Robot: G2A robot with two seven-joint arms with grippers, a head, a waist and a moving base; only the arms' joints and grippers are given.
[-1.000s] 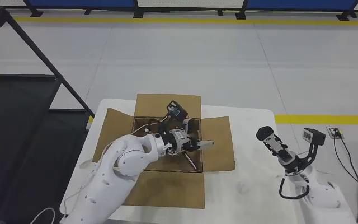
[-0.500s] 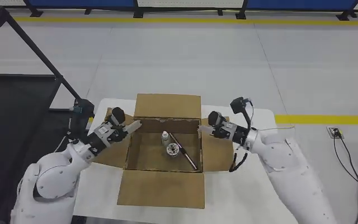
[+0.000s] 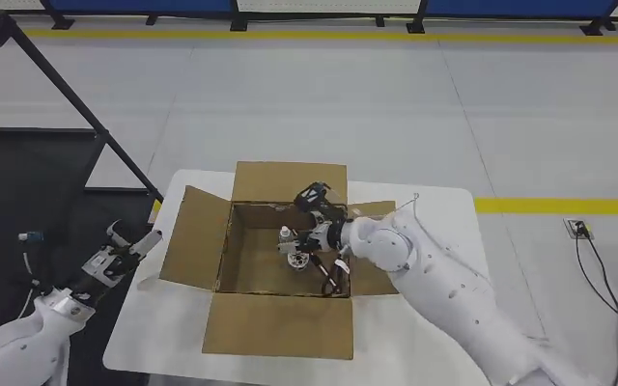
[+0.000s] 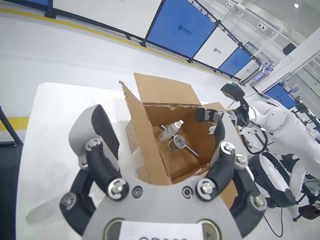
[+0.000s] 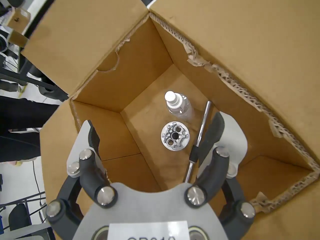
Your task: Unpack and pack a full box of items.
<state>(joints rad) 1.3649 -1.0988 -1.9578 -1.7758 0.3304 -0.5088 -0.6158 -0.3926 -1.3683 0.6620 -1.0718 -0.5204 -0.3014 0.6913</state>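
Observation:
The open cardboard box (image 3: 290, 181) stands mid-table with all flaps spread. On its floor lie a small clear bottle (image 3: 285, 234) with a white cap, a round metal part (image 3: 298, 258) and a thin metal rod (image 3: 330, 273). My right gripper (image 3: 307, 234) hangs open inside the box mouth. In its wrist view it (image 5: 153, 121) is above the metal part (image 5: 175, 137), with the bottle (image 5: 178, 106) beyond and the rod (image 5: 202, 131) beside one finger. My left gripper (image 3: 135, 236) is open and holds nothing, off the table's left edge, its own view (image 4: 162, 136) facing the box (image 4: 162, 91).
The white table (image 3: 425, 318) has bare room to the right of the box and along its front. A black metal frame (image 3: 58, 87) stands to the left of the table. A pale translucent sheet (image 4: 37, 211) lies near the left corner.
The left arm came out of the box and drew back past the table's left edge. The right arm swung in from the far right and now has its gripper in the box.

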